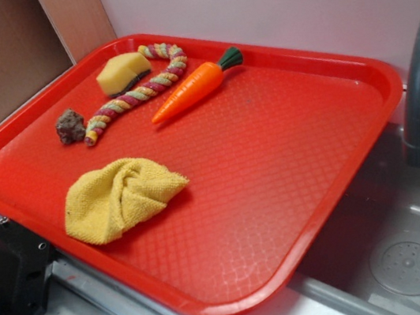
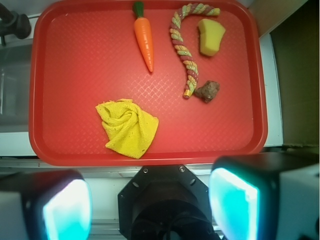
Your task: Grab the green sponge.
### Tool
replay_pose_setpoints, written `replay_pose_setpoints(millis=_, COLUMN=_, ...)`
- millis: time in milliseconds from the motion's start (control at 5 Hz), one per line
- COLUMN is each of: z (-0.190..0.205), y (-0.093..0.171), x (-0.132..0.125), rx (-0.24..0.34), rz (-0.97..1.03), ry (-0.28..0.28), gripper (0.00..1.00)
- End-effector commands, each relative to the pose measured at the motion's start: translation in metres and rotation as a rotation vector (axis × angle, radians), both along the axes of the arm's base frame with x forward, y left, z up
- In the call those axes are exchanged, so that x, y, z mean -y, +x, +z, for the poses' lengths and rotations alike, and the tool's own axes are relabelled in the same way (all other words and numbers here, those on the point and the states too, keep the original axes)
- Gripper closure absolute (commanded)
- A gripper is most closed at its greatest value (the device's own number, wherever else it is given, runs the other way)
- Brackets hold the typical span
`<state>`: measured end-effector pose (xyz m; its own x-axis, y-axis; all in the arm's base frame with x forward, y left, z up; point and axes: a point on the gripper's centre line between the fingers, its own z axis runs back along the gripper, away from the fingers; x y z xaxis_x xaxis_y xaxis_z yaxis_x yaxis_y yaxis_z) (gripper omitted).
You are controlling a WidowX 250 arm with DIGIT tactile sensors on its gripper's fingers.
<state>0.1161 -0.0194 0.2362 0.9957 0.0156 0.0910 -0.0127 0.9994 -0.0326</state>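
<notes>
The red tray (image 1: 363,113) fills most of both views, and everything the task concerns lies on it. From the wrist view, the claw (image 2: 150,205) sits off the near edge of the tray, released, its two fingers (image 2: 67,210) set wide apart with nothing between them. The sponge (image 2: 210,37) lies at the far right corner of the tray as the claw sees it, so the reach goes forward and to the right, well past the yellow cloth (image 2: 127,127) near the front. The carrot (image 2: 144,36) lies well to the left. The rope (image 2: 186,47) curls just beside the sponge, perhaps touching it, with the small brown rock (image 2: 208,90) at its near end. The sponge's long side seems to run away from the claw. Its dark green layer shows only as a thin edge in the exterior view, and the claw itself is out of that view.
</notes>
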Motion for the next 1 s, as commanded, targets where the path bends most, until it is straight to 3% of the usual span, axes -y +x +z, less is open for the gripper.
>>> replay_pose_setpoints(millis=0, z=0.0, y=0.0, x=0.0, rx=0.0, rz=0.0, ry=0.0, gripper=0.0)
replay_pose_setpoints(millis=400, z=-0.029, y=0.026, x=-0.03, rx=0.11, rz=0.307, ry=-0.014, gripper=0.0)
replay_pose_setpoints(millis=600, z=-0.047, y=0.046, x=-0.047, rx=0.2, rz=0.434, ry=-0.008, gripper=0.0)
replay_pose_setpoints(millis=800, z=-0.063, y=0.073, x=-0.058, rx=0.277, rz=0.447, ry=0.042, gripper=0.0)
